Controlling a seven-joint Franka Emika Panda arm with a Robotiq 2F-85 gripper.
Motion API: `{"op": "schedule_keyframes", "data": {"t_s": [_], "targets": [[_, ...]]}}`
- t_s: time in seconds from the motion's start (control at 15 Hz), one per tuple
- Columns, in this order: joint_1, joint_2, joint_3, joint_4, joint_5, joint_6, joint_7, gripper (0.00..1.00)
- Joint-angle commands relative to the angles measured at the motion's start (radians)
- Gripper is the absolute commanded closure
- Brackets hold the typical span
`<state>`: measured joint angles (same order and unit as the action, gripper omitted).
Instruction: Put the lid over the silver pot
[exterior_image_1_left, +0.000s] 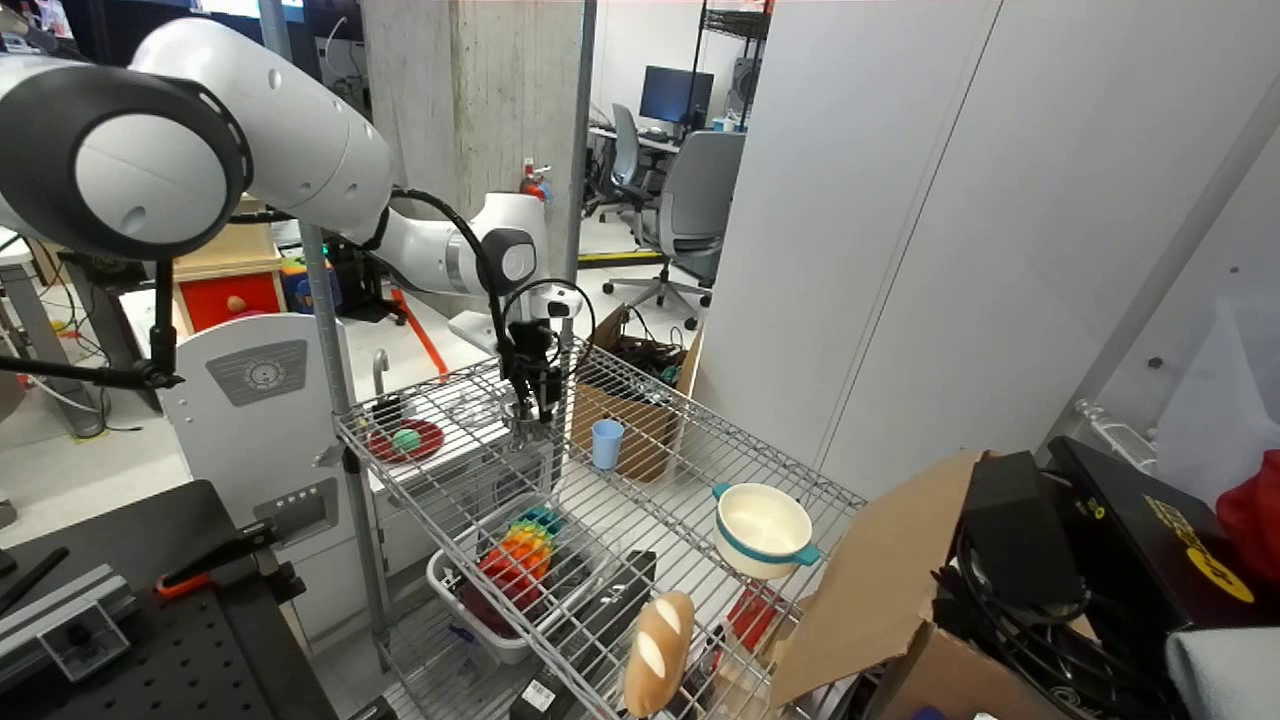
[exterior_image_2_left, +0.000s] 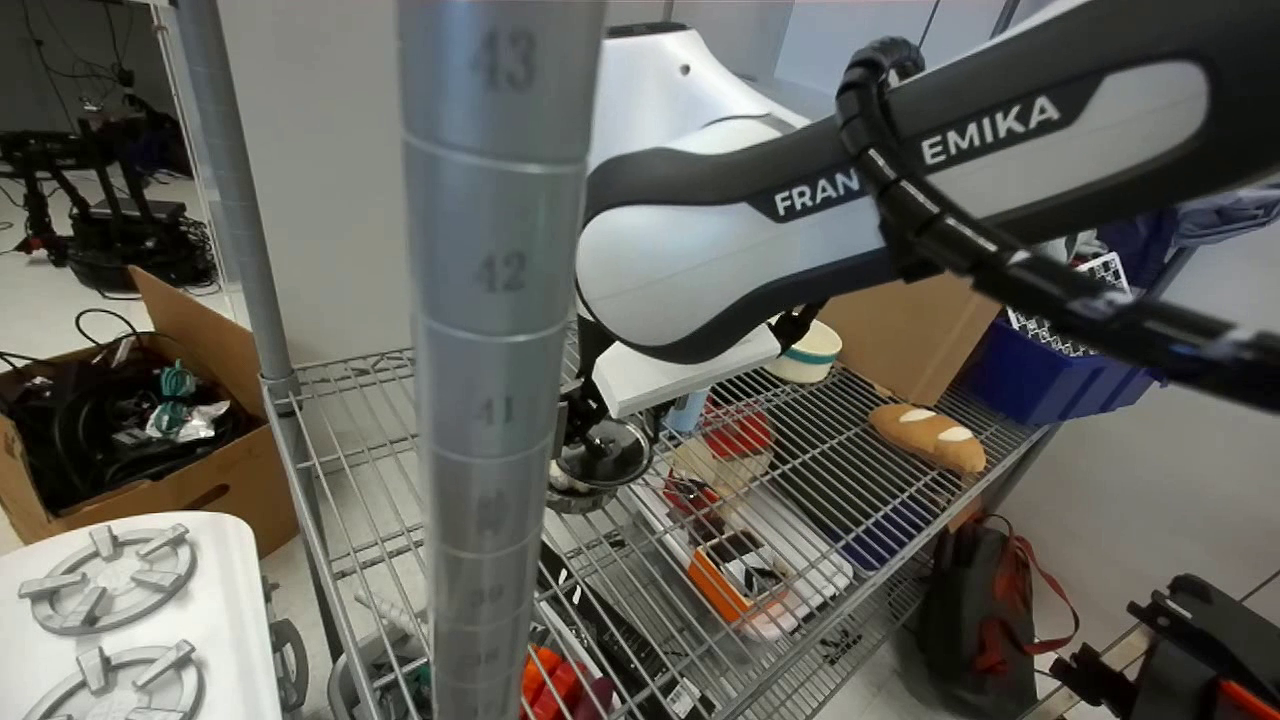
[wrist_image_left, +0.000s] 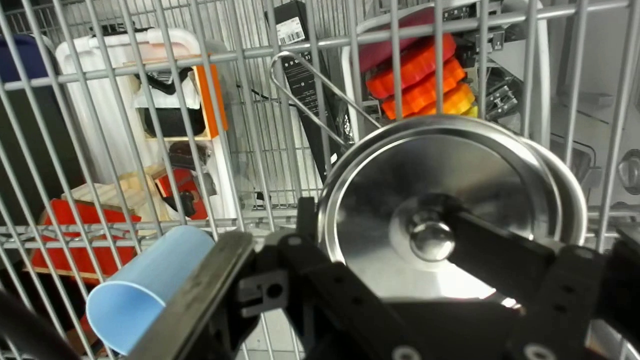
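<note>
The claw (wrist_image_left: 382, 220) stands spread at the lid (wrist_image_left: 425, 170), which lies off-centre over the silver pot (wrist_image_left: 571, 200). Near on the rack (wrist_image_left: 260, 51) is a blue cup (exterior_image_1_left: 605, 450); farther out, a cream bowl (exterior_image_1_left: 765, 520) and bread (exterior_image_1_left: 660, 655). A grey post (exterior_image_2_left: 495, 300) cuts across an exterior view.

wall (exterior_image_1_left: 1080, 200): pale, seamed | column (exterior_image_1_left: 510, 110): bare concrete | floor (exterior_image_1_left: 140, 445): pale | chair (exterior_image_1_left: 702, 185): grey, wheeled | desk (exterior_image_1_left: 657, 145): beyond chair

Wire shelf (wrist_image_left: 300, 47): open metal bars, I'm above it | silver pot (exterior_image_2_left: 585, 501): stands on it right below me | light-blue cup (exterior_image_1_left: 607, 445): upright, between silver pot and teal-handled cream pot (exterior_image_1_left: 762, 525) | cream pot: upright too, well apart from silver pot | bread loaf (exterior_image_1_left: 658, 655): lying on bars near shelf edge
</note>
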<state>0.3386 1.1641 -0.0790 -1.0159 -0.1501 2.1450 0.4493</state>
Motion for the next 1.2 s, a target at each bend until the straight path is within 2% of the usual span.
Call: {"op": "schedule_keyframes", "data": {"t_s": [0.0, 0.8, 0.87, 1.07, 1.13], "targets": [[-0.002, 0.093, -0.011, 0.155, 0.007, -0.064, 0.024, 0.59], [0.018, 0.205, 0.001, 0.362, 0.011, -0.151, 0.021, 0.59], [0.017, 0.213, 0.001, 0.375, 0.011, -0.160, 0.020, 0.09], [0.010, 0.222, 0.002, 0.385, 0.007, -0.170, 0.021, 0.00], [0.008, 0.222, 0.003, 0.386, 0.008, -0.172, 0.021, 0.00]]}}
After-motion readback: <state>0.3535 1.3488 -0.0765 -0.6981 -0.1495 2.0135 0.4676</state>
